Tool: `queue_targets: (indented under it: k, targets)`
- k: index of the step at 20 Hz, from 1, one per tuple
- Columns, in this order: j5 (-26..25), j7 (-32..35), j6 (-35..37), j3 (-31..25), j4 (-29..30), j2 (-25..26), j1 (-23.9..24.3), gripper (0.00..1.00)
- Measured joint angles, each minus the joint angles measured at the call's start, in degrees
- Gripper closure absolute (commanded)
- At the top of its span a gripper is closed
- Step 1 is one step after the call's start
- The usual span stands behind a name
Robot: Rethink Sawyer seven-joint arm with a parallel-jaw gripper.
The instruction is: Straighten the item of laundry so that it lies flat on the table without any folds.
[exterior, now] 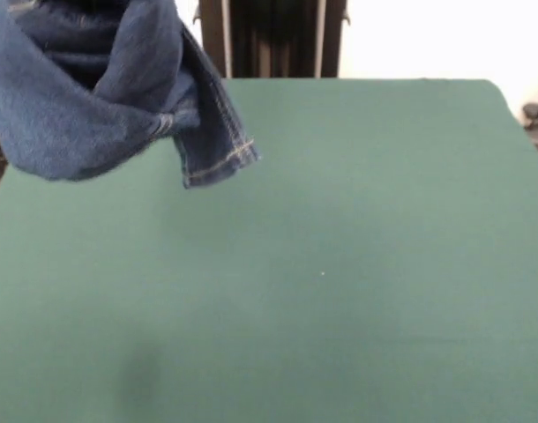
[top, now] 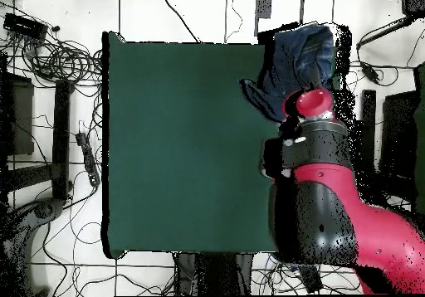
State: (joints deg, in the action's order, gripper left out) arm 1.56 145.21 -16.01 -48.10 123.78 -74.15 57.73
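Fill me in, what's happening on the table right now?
The Sawyer arm has the jeans lifted up in a bunched, folded clump, hanging over one side edge of the green table. A hemmed leg end dangles lowest. The gripper itself is hidden by the arm and the cloth. Nothing lies flat yet; the straightening is not done.

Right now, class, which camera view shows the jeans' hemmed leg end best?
The front view: the jeans hang bunched, with the stitched hem plainly visible. The overhead view shows only a dark bundle beside the arm.
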Motion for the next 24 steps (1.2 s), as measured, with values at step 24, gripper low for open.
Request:
queue_targets:
  k: [24]
  targets:
    - [6.7,3.5,15.5,-8.8,2.6,-8.2,5.3,1.00]
